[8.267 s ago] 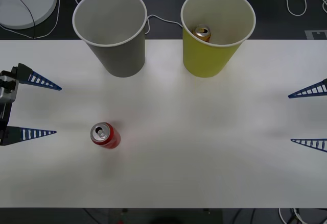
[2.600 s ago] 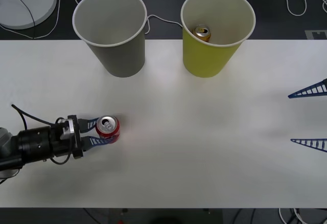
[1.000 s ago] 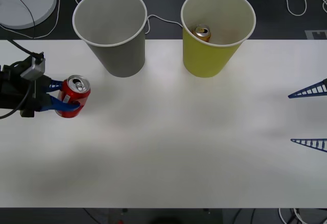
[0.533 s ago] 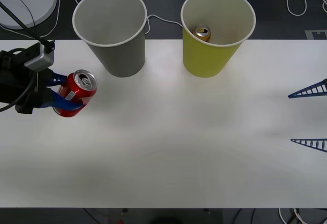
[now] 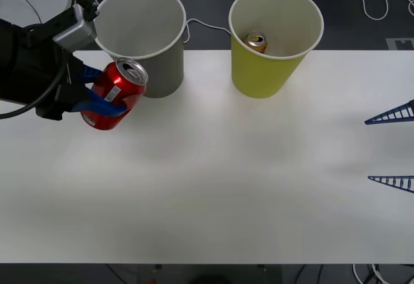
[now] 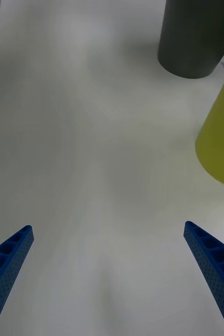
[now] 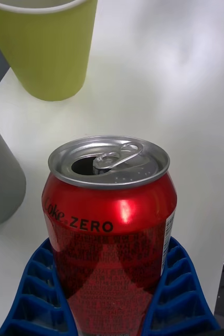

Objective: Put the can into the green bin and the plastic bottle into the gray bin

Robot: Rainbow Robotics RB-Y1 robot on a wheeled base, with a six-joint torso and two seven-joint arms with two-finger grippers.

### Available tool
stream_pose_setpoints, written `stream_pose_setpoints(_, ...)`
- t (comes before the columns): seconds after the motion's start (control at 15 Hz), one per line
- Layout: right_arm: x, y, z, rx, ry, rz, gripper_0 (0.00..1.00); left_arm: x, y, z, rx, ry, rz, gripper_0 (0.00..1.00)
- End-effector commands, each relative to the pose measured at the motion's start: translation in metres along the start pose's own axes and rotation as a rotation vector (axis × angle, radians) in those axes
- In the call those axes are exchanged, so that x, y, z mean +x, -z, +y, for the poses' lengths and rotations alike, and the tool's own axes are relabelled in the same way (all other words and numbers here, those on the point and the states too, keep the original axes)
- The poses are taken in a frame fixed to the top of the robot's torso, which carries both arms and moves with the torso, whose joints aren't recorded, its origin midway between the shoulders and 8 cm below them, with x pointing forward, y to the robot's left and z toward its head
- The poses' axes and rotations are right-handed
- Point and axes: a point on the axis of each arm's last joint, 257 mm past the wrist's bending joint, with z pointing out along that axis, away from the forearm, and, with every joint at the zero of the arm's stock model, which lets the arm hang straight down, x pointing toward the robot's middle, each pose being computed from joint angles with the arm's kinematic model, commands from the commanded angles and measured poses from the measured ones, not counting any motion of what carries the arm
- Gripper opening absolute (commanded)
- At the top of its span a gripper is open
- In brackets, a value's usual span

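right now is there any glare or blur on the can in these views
Left wrist view: the can, gripped by the left hand, is sharp, with a bright highlight on its red side. Front view: its silver top glints, with no clear motion blur. Right wrist view: the right hand hangs open over an evenly lit table.

The can (image 7: 109, 220) is showing black lettering on its red side: a partly cut word ending "oke" followed by "ZERO". Below it small dark print is running in lines too fine to read, and a white label strip at the side is staying illegible.
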Motion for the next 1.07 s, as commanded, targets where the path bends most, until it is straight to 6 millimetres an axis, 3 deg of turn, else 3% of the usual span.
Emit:
stream_pose_setpoints(0.07,0.000,0.000,0.000,0.000,0.000,0.000,1.00,-0.027,-0.005,0.003,-0.021,0.018,0.018,0.00)
stream_pose_setpoints(0.53,0.000,0.000,0.000,0.000,0.000,0.000,1.00,-0.103,-0.032,0.026,-0.048,-0.020,0.063,0.00)
stream_pose_setpoints(1.07,0.000,0.000,0.000,0.000,0.000,0.000,1.00,-0.218,-0.082,0.056,-0.073,-0.033,0.078,0.00)
